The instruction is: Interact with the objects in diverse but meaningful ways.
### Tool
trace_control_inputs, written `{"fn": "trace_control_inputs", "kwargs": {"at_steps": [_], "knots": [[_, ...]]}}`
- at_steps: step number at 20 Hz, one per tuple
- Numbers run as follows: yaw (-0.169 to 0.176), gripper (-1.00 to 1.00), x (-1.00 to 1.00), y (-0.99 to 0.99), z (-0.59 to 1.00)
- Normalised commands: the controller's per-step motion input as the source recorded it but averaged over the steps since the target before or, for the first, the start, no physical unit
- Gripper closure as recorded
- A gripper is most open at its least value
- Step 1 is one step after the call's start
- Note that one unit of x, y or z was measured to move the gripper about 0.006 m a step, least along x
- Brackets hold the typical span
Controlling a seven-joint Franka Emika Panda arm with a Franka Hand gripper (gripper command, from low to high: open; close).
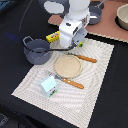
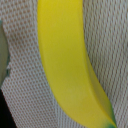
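One banana (image 2: 70, 60), two pots (image 1: 36, 51), one carton (image 1: 48, 86).

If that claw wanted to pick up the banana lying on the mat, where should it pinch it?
Probably across the thick middle of the banana, coming straight down from above. It lies flat on the woven placemat, long and gently curved, so the narrow width suits the claw better than the tapering greenish tip. The claw itself isn't visible here.

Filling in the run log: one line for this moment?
arm: low over placemat | wrist view: banana fills frame, lying on mat | claw: unseen | pots, carton untouched
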Motion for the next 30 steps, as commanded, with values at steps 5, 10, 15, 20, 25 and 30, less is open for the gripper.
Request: {"fn": "trace_control_inputs", "kwargs": {"at_steps": [5,10,15,20,25,30], "knots": [[0.0,1.0,0.33,0.23,-0.14],[0.002,1.0,0.34,0.23,0.03],[0.005,1.0,0.2,0.1,0.65],[-0.002,1.0,0.3,-0.27,1.0],[-0.001,1.0,0.4,-0.72,0.63],[-0.004,1.0,0.44,-0.83,0.26]]}}
